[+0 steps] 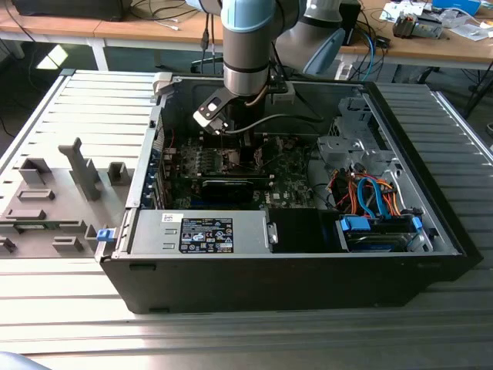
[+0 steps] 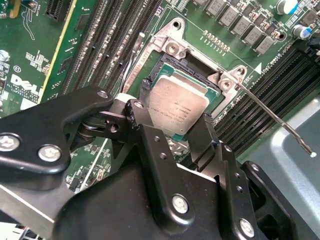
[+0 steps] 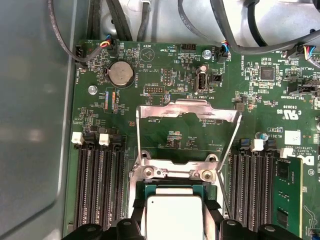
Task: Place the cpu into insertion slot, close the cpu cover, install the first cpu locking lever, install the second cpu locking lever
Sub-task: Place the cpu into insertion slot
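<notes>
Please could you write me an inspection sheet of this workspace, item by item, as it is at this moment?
surface: ribbed metal table carrying an open computer case.
job's things: cpu lies at the insertion slot; cpu cover stands open; a wire locking lever is unlatched.
clutter: grey fixture blocks on the table, at the exterior view's left.
grippers: gripper is down at the cpu, over the slot.
cables: orange and blue cables inside the case; black cables by the motherboard.
surroundings: wooden benches behind, with loose items.
</notes>
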Controlling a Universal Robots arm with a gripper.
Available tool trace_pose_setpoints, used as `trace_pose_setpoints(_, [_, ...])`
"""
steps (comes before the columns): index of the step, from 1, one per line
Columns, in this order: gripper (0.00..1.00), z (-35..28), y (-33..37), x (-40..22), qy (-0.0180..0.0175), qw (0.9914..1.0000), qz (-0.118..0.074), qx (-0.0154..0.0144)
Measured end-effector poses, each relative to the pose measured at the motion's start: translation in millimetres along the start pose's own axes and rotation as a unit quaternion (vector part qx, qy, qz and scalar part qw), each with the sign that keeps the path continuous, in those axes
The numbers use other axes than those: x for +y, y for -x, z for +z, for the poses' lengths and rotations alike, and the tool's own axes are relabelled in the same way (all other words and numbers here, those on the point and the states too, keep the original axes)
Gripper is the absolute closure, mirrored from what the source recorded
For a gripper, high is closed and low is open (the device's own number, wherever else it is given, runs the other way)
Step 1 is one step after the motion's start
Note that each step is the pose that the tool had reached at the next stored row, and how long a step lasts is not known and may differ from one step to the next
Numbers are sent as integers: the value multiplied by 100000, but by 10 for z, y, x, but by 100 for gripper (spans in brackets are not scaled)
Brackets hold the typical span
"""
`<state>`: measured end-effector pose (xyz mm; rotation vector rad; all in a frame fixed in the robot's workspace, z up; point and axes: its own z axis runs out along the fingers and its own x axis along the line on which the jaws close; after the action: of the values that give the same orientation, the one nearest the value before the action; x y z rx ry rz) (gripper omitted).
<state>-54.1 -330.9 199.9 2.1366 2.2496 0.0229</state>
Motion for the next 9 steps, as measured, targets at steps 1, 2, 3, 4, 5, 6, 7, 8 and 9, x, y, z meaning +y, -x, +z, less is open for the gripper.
trace_pose_setpoints(1, [46, 1, 1, 0, -4, 100000, 162, -9])
trace_pose_setpoints(2, [46, 4, 1, -1, -15, 99998, 639, 18])
trace_pose_setpoints(3, [46, 6, 1, -1, -20, 99993, 1195, 105])
trace_pose_setpoints(4, [46, 7, 1, -1, -20, 99989, 1443, 175])
trace_pose_setpoints(5, [46, 8, 3, 0, -15, 99988, 1512, 204])
trace_pose_setpoints(6, [46, 9, 4, -1, -14, 99987, 1566, 220])
trace_pose_setpoints(7, [46, 10, 11, 0, -12, 99986, 1661, 294])
trace_pose_setpoints(8, [46, 10, 17, -1, 4, 99984, 1720, 449])
trace_pose_setpoints(9, [46, 10, 23, -1, 3, 99983, 1736, 607])
